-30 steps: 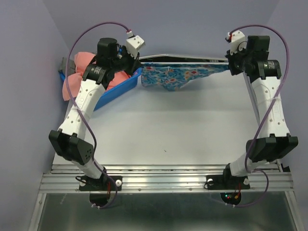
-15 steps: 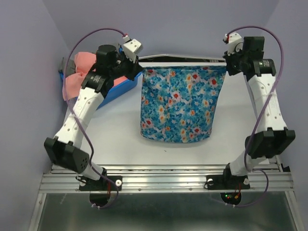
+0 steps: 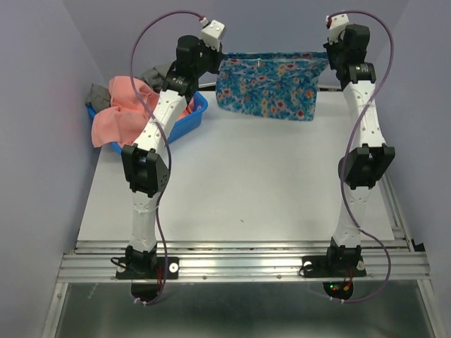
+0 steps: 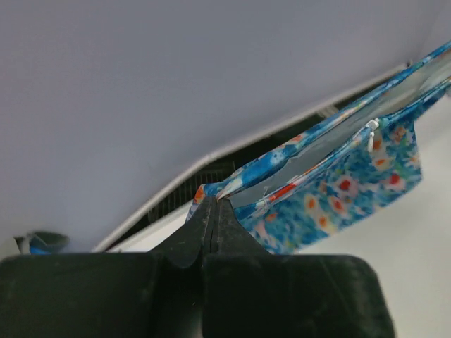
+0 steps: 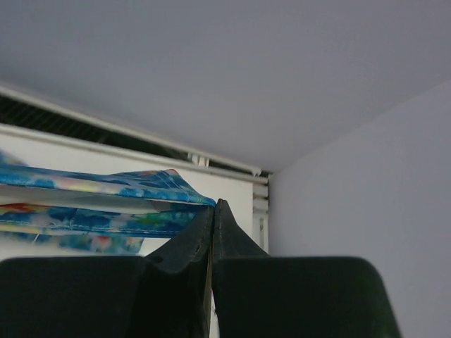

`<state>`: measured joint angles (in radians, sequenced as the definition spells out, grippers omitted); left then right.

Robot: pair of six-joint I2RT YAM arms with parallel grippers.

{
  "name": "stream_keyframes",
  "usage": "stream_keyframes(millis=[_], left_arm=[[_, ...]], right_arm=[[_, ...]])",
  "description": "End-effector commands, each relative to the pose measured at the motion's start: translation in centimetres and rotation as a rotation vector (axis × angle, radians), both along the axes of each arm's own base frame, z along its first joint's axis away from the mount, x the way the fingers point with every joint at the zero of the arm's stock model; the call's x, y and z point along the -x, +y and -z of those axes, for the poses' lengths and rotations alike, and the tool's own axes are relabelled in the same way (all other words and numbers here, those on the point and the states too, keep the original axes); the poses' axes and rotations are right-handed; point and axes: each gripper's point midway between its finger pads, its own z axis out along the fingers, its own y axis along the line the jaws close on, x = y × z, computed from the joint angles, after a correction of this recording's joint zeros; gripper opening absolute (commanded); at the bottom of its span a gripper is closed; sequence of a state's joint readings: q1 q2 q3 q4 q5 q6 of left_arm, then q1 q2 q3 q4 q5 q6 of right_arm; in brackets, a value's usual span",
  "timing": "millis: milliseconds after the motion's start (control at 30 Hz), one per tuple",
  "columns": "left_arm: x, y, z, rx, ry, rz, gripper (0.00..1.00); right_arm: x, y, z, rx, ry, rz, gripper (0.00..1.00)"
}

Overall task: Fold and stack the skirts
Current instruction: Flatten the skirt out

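Both top corners of the blue flowered skirt (image 3: 268,88) are gripped, left pincer (image 4: 213,202) and right pincer (image 5: 213,204) clenched, cloth stretched over the far tabletop (image 3: 239,183), nothing folded yet, pink skirt (image 3: 120,116) waiting across the basket (image 3: 196,115).

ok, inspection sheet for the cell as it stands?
Surface: white table, one small dark speck near the front.
Job's things: floral skirt stretched between both hands at the far edge; pink skirt draped over the blue basket, far left.
Clutter: dark grey cloth at the basket's far side.
Hands: left hand and right hand each shut on an upper corner of the floral skirt.
Cables: purple cables loop above both arms, not snagged on anything seen.
Surroundings: lavender walls; metal rail at the near edge.
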<state>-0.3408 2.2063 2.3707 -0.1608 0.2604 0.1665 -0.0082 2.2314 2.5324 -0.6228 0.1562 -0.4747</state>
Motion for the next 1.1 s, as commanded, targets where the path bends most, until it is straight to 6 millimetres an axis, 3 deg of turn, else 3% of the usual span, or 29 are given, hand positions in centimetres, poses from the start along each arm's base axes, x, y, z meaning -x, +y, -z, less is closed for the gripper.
stream_keyframes(millis=[0, 33, 67, 133, 167, 200, 233, 267, 333, 367, 433, 467, 533, 600, 633, 667, 700, 867, 1067], left_arm=[[0.1, 10.6, -14.0, 0.114, -0.397, -0.339, 0.00], [0.1, 10.4, -13.2, 0.114, -0.398, -0.327, 0.00], [0.1, 10.1, -12.4, 0.101, -0.391, -0.304, 0.00], [-0.2, 9.6, -10.3, 0.071, -0.354, -0.283, 0.00], [-0.7, 9.3, -7.3, 0.038, -0.300, -0.271, 0.00], [-0.7, 8.9, -5.7, -0.014, -0.288, -0.243, 0.00], [-0.7, 8.5, -3.9, -0.052, -0.261, -0.228, 0.00], [-0.7, 8.3, 0.1, -0.102, -0.194, -0.218, 0.00], [-0.3, 7.9, 4.6, -0.229, -0.133, -0.182, 0.00], [0.7, 7.3, 9.5, -0.302, -0.032, -0.146, 0.00], [2.5, 7.2, 13.9, -0.407, 0.063, -0.102, 0.00], [4.2, 7.2, 17.3, -0.446, 0.136, -0.076, 0.00], [7.5, 7.9, 20.4, -0.481, 0.213, -0.049, 0.00], [9.6, 8.5, 21.5, -0.496, 0.246, -0.030, 0.00], [10.8, 8.9, 20.8, -0.499, 0.244, -0.029, 0.00], [12.7, 9.2, 22.8, -0.522, 0.292, 0.006, 0.00], [13.7, 9.4, 23.2, -0.534, 0.306, 0.021, 0.00], [19.7, 10.5, 26.5, -0.611, 0.441, 0.115, 0.00], [24.0, 10.4, 26.7, -0.660, 0.502, 0.237, 0.00]], right_arm=[[7.1, -11.7, -16.5, 0.077, -0.462, 0.413, 0.01], [6.9, -11.5, -16.3, 0.054, -0.469, 0.406, 0.01], [6.2, -11.9, -13.4, 0.060, -0.397, 0.391, 0.01], [5.8, -10.9, -10.2, 0.044, -0.315, 0.324, 0.01], [5.4, -10.4, -7.2, 0.059, -0.230, 0.281, 0.01], [5.2, -10.1, -4.4, 0.053, -0.166, 0.261, 0.01], [5.1, -9.7, 1.8, 0.046, -0.035, 0.232, 0.01], [5.5, -9.4, 5.2, 0.046, 0.052, 0.216, 0.01], [6.6, -9.3, 11.1, 0.049, 0.189, 0.212, 0.01], [8.3, -9.3, 16.5, 0.056, 0.321, 0.209, 0.01], [10.8, -9.4, 20.7, 0.081, 0.436, 0.218, 0.01], [13.6, -9.1, 23.6, 0.092, 0.526, 0.204, 0.01], [16.4, -8.7, 25.2, 0.110, 0.591, 0.186, 0.01], [20.4, -8.1, 26.2, 0.122, 0.659, 0.157, 0.01], [21.6, -8.1, 26.4, 0.135, 0.677, 0.155, 0.01], [22.8, -8.1, 26.6, 0.157, 0.707, 0.140, 0.01], [24.5, -7.9, 27.4, 0.167, 0.749, 0.127, 0.01], [28.5, -7.0, 27.8, 0.183, 0.854, 0.054, 0.01], [32.9, -4.8, 27.7, 0.125, 0.989, -0.071, 0.08]])
